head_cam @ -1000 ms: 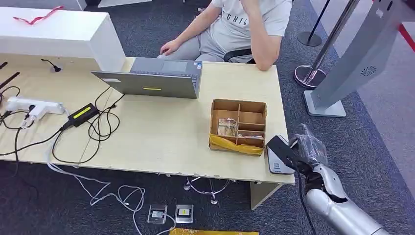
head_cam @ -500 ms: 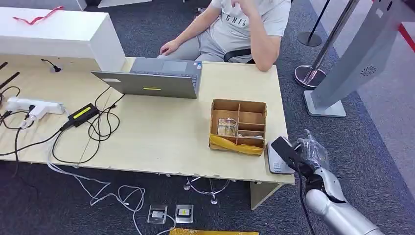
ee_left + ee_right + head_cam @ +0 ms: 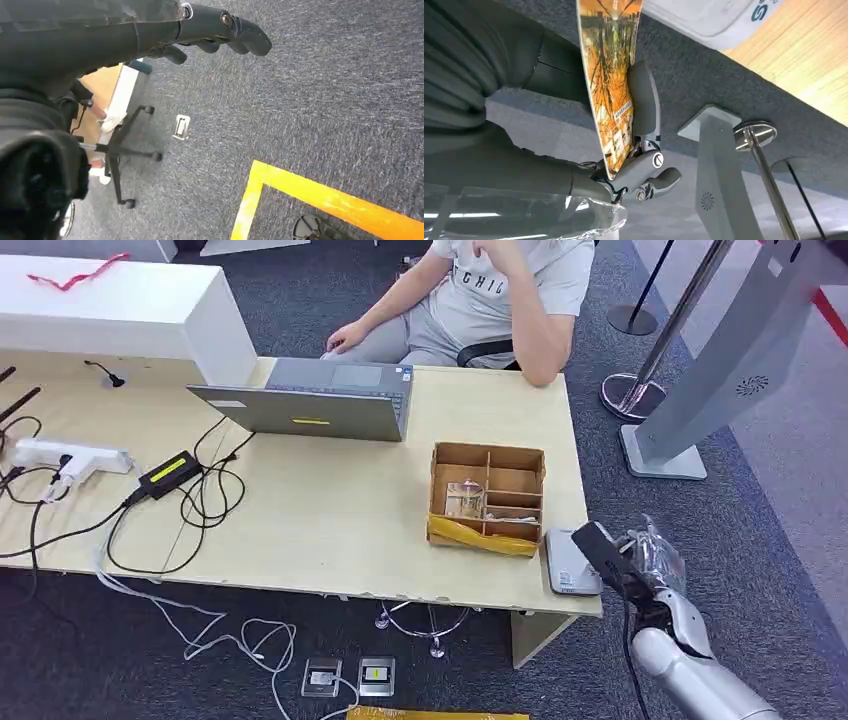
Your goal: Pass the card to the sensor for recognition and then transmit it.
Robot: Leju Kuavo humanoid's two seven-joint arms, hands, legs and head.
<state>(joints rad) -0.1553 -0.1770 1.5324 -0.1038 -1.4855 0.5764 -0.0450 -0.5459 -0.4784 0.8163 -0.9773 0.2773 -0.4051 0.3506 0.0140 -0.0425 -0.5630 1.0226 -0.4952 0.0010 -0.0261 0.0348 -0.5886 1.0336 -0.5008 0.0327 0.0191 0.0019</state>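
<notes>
My right hand (image 3: pixel 648 562), wrapped in clear plastic, holds a card just off the table's right front corner. In the head view the card (image 3: pixel 605 550) is mostly hidden behind the dark wrist camera; the right wrist view shows its orange printed face (image 3: pixel 610 75) pinched between thumb and fingers (image 3: pixel 644 102). The grey-white sensor pad (image 3: pixel 570 562) lies flat on the table corner, with the card's edge over its right side (image 3: pixel 719 17). My left hand (image 3: pixel 220 30) hangs over the carpet with its fingers curled and nothing in it.
A partitioned cardboard box (image 3: pixel 489 496) stands just left of the sensor. A laptop (image 3: pixel 315 400), power strip and cables lie further left on the table (image 3: pixel 320 520). A seated person (image 3: pixel 480 290) is behind the table. A grey kiosk stand (image 3: pixel 720 370) and stanchion base are at right.
My right hand with the card has slid right and toward me, from over the sensor pad's left part to its right edge, uncovering most of the pad.
</notes>
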